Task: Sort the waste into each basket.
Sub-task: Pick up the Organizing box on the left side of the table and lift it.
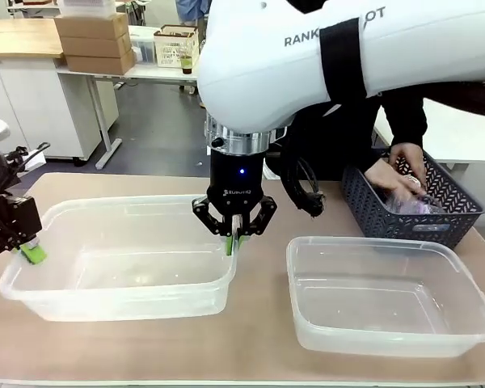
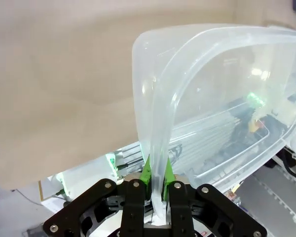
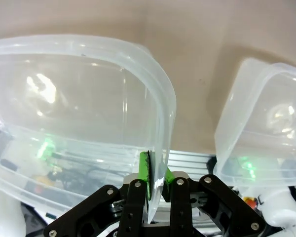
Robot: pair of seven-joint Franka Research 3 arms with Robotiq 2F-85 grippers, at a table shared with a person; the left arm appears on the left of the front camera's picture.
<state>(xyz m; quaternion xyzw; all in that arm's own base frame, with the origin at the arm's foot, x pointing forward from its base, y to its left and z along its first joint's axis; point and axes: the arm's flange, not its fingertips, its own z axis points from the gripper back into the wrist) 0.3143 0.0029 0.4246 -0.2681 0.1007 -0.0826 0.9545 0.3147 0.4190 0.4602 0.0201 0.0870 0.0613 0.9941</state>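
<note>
Nothing is sorted yet: left end effector (image 1: 31,252) and right end effector (image 1: 233,242) clamp the empty left tub (image 1: 121,202); right tub (image 1: 372,240) is empty too.

Front view: fixed camera on the robot's side, facing across the table (image 1: 259,343) toward the person (image 1: 404,113). Wrist views: each close-range, looking along the left gripper (image 2: 157,174) or right gripper (image 3: 156,178) at opposite rims of the left tub (image 1: 129,200), common to all three.
</note>
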